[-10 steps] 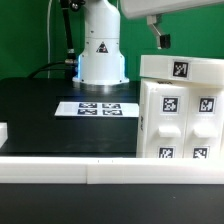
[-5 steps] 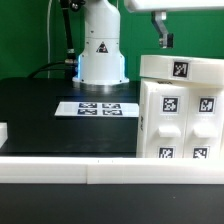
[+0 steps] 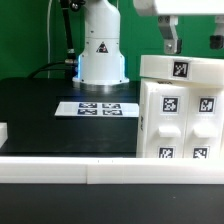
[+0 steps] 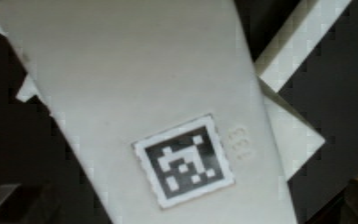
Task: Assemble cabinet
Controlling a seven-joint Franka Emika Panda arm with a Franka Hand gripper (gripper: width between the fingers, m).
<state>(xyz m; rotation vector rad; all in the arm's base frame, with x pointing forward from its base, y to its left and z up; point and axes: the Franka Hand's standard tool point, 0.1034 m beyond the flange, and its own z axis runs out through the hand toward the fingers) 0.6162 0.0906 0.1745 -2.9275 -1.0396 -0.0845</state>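
Observation:
The cabinet (image 3: 180, 120) is a large white box with black-and-white tags, standing at the exterior view's right on the black table. A flat white tagged panel (image 3: 180, 68) lies across its top. My gripper (image 3: 195, 40) hangs just above that panel, with one dark finger (image 3: 172, 40) over its near-left part and the other at the frame's right edge. The jaws stand wide apart and hold nothing. The wrist view looks straight down on the white panel (image 4: 140, 110) and its tag (image 4: 194, 160), with a second white piece (image 4: 309, 60) beside it.
The marker board (image 3: 95, 108) lies flat on the black table (image 3: 40, 110) in front of the robot base (image 3: 100, 55). A small white block (image 3: 3, 131) shows at the left edge. A white rail (image 3: 100, 172) runs along the front.
My gripper has turned almost in place, over the cabinet's top panel. Its second finger has come into view. The cabinet has not moved.

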